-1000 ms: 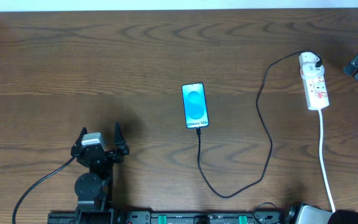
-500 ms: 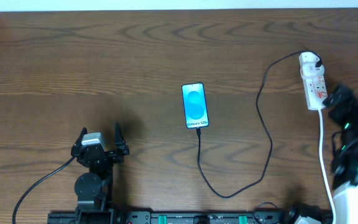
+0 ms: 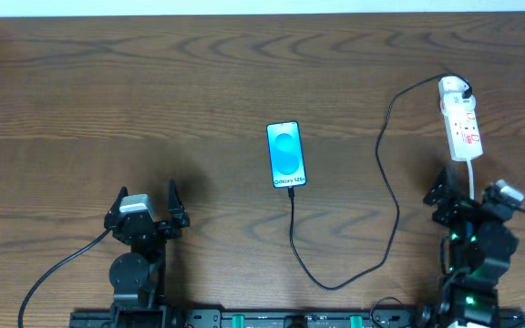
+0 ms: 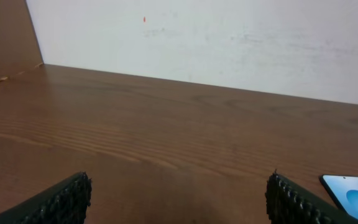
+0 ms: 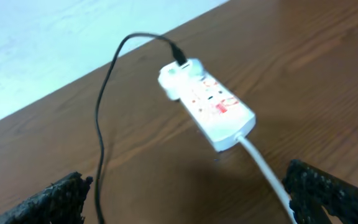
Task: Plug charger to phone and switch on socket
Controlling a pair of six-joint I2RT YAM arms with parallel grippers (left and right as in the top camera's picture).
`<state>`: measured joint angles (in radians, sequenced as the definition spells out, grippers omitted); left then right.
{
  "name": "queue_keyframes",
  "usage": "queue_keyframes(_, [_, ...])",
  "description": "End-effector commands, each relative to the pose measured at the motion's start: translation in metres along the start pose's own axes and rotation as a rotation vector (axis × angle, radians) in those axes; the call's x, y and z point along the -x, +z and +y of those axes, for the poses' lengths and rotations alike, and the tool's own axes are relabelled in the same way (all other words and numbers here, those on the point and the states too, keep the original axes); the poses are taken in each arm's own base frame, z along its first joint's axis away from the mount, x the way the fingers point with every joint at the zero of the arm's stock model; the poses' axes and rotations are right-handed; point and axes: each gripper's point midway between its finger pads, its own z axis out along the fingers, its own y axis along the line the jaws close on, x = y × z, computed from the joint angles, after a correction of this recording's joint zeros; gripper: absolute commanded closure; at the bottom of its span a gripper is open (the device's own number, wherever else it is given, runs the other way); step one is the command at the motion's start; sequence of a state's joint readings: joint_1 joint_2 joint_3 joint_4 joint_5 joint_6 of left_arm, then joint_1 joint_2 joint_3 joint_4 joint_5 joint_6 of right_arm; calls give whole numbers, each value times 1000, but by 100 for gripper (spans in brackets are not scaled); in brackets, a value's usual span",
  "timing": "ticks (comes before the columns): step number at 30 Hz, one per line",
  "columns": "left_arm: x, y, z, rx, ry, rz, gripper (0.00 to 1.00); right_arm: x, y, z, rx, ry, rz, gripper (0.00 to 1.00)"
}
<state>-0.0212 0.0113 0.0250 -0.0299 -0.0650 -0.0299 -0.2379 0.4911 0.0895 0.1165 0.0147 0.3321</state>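
— Wood-grain table [image 3: 153,82], white wall at 12 o'clock. Where's the kit?
— Dead centre: phone [image 3: 286,155], screen lit blue. At its 6 o'clock edge sits the charger [image 3: 392,200] tip; cable loops round to white adapter [image 3: 454,89] on socket [image 3: 463,128], 2 o'clock.
— Jaws?
— 7 o'clock: L gripper [image 3: 146,194], jaws spread wide, nothing btwn. 4 o'clock: R gripper [image 3: 472,189], just short of socket, jaws wide, empty; white cord [image 5: 263,165] runs under it.
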Motion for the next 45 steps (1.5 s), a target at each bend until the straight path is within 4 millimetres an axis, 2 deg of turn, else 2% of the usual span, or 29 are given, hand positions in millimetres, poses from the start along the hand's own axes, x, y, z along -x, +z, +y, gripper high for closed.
queue_keyframes(1, [-17,1,5,24,-3,48,11,-16,-5,-4,-7,-48,-26,1])
queue_keyframes(4, [-17,1,5,24,-3,48,11,-24,-9,-7,-23,-62,0,1])
queue_keyframes(8, [-17,1,5,24,-3,48,11,-24,-15,-12,-60,-70,-10,1])
queue_keyframes(12, [-17,1,5,24,-3,48,11,-1,-24,4,3,-169,-121,1])
queue_keyframes(17, [-17,1,5,24,-3,48,11,20,-34,14,41,-171,-225,1])
queue_keyframes(25, [-17,1,5,24,-3,48,11,15,-34,23,90,-298,-209,1])
queue_keyframes(45, [-17,1,5,24,-3,48,11,10,-33,27,110,-299,-186,1])
